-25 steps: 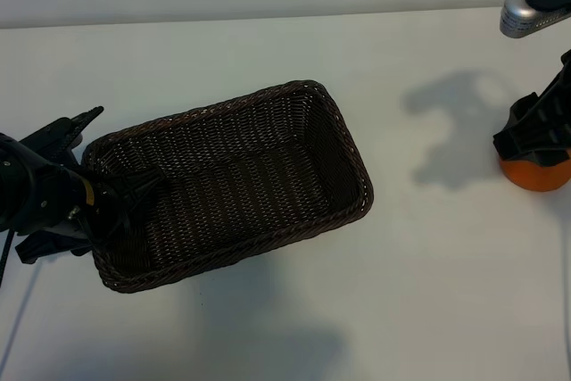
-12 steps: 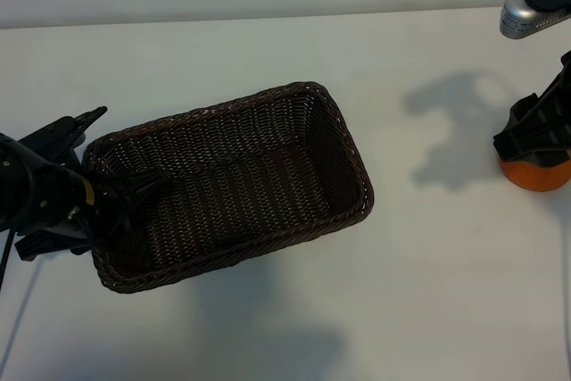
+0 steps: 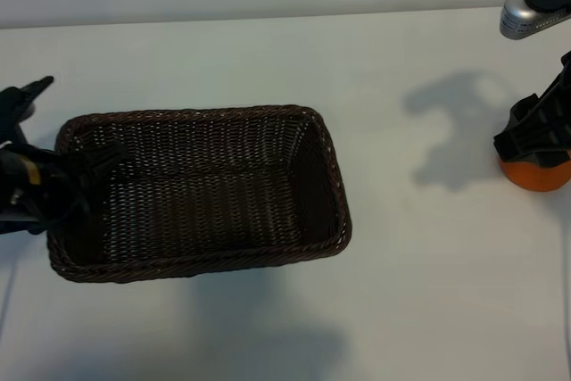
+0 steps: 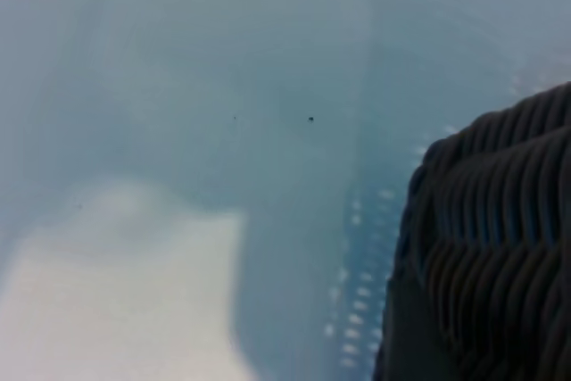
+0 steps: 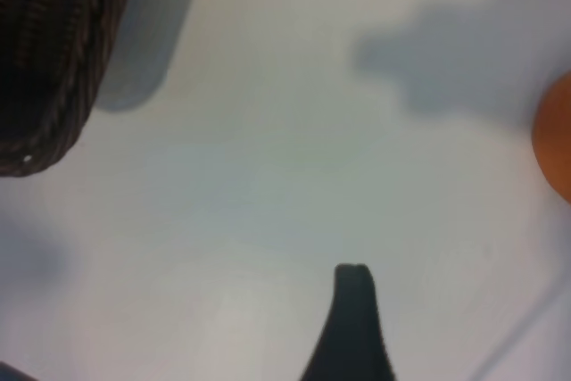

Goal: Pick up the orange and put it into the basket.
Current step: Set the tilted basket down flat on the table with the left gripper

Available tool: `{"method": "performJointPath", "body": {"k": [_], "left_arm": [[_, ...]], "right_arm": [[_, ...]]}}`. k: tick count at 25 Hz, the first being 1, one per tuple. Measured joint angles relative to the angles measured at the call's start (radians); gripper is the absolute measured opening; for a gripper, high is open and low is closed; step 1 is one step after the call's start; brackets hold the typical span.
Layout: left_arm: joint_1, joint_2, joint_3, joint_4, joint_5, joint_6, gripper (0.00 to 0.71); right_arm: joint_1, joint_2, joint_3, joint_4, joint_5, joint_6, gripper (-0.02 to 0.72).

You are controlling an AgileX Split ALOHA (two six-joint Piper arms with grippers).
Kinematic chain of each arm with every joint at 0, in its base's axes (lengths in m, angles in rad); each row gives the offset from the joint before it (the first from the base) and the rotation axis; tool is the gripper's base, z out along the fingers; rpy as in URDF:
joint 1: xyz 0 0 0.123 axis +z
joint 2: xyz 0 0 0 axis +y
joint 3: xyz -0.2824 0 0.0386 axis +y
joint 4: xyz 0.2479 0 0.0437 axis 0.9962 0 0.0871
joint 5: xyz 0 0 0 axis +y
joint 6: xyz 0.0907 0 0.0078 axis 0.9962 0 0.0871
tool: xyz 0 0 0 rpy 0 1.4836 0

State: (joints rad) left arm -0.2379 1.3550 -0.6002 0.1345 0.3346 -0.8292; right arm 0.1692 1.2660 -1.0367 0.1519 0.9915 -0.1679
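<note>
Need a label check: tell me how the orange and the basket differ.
The orange is small, round and bright; the basket is far larger, rectangular and dark brown woven wicker. The orange sits at the table's right edge under the right pincer; the basket sits left, its end at the left pincer. Both rest on the white table.

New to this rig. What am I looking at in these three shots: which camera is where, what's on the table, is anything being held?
Two robot arms stand apart at a white table. The wide shot looks down from outside; the other two come from cameras on each arm's wrist.

A rectangular dark brown woven wicker basket sits left of centre. The left gripper grips its left-hand rim, one finger inside; its wrist view shows mostly table, with the weave at the right edge.

A small round bright-orange fruit, the orange, lies at the table's right edge. The right gripper hides its top in the wide shot, but is open and does not grip the fruit. In the right wrist view one dark fingertip shows, the orange at the frame's edge.
</note>
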Motion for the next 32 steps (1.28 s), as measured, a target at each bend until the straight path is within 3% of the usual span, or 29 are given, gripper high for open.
{"method": "performJointPath", "body": {"k": [5,7,14,20,27,32], "left_arm": [[0.006,-0.007,-0.001,-0.217,-0.008,0.218,0.398],[0.006,-0.007,-0.003,-0.335,-0.02,0.336,0.332],[0.006,-0.007,-0.003,-0.598,-0.038,0.608,0.333],[0.009,-0.007,-0.003,-0.738,-0.056,0.749,0.333],[0.109,-0.006,-0.097,-0.804,0.014,0.876,0.333],[0.116,-0.004,-0.131,-0.965,0.014,1.029,0.333]], "right_arm": [[0.0,0.0,0.0,0.0,0.0,0.0,0.558],[0.0,0.0,0.0,0.0,0.0,0.0,0.558],[0.0,0.0,0.0,0.0,0.0,0.001,0.558],[0.0,0.0,0.0,0.0,0.0,0.001,0.558],[0.0,0.0,0.0,0.0,0.012,0.0,0.558],[0.0,0.0,0.0,0.0,0.012,0.0,0.558]]}}
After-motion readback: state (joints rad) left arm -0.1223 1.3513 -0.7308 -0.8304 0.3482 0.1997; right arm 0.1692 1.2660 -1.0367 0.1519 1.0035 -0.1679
